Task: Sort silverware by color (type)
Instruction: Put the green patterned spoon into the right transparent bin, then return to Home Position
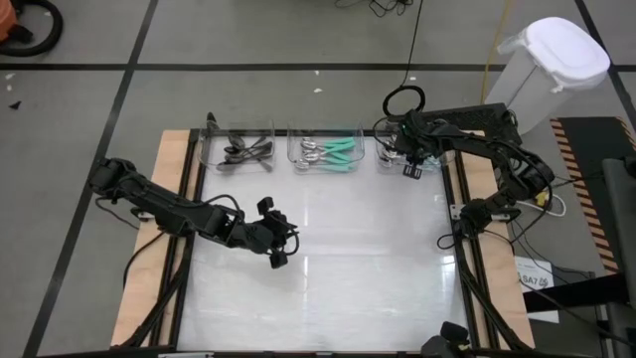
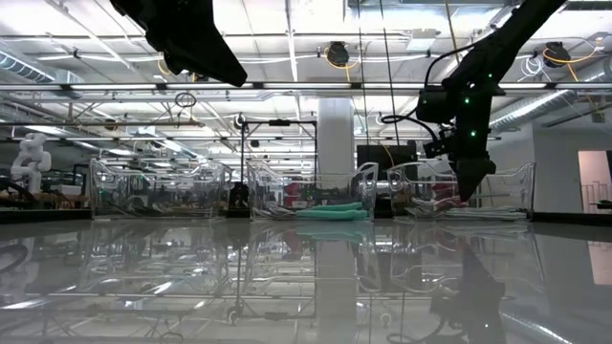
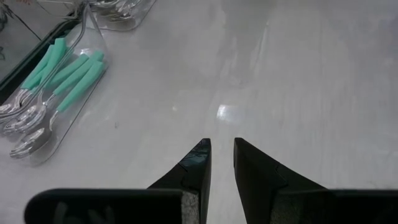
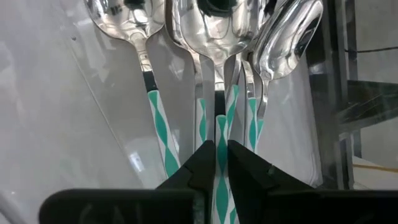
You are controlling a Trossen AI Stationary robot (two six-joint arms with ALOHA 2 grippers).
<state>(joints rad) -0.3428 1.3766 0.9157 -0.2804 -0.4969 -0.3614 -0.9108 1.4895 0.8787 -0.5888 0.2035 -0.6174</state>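
The right pincer [image 1: 412, 169], upper right of the high view, reaches into the rightmost clear bin [image 1: 390, 159], its fingers set narrowly around the handle of a striped teal-and-white spoon [image 4: 221, 134] among several others. The left pincer [image 1: 277, 254] hovers empty over the bare surface [image 1: 358, 268], lower left, jaws slightly parted. Teal-handled spoons [image 1: 333, 154] fill the middle bin, dark utensils [image 1: 243, 151] the left one.
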